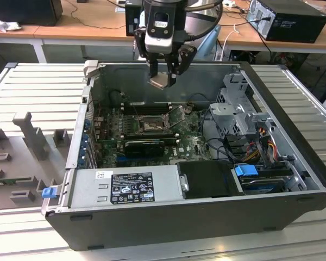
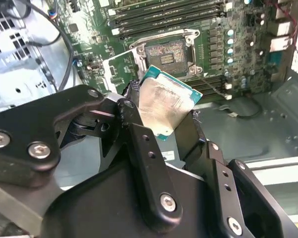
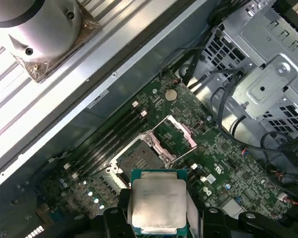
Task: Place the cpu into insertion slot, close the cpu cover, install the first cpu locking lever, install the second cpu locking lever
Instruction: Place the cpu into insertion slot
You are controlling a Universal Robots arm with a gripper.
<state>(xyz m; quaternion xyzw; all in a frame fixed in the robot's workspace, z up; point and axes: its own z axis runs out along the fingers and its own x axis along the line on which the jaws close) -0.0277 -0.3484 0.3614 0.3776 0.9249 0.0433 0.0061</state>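
Open PC case (image 1: 206, 217): cpu (image 3: 159, 206) gripped in hand (image 1: 163, 74), prob. above insertion slot (image 2: 166, 52).

Labels inside an open computer case (image 1: 206, 223), none legible

A black label (image 1: 131, 187) crowded with white print and small symbols sits on the near face of the grey power supply (image 1: 165, 185), toward the exterior view's left. Just beside it, on its left, a small white sticker (image 1: 101, 175) carries dark marks. In the first wrist view, faint rows of print run across the pale lid of the cpu (image 3: 158, 206), and white lettering dots the green motherboard (image 3: 223, 163) around it. In every case the characters are too small to make out, so no word, number or sign can be read.
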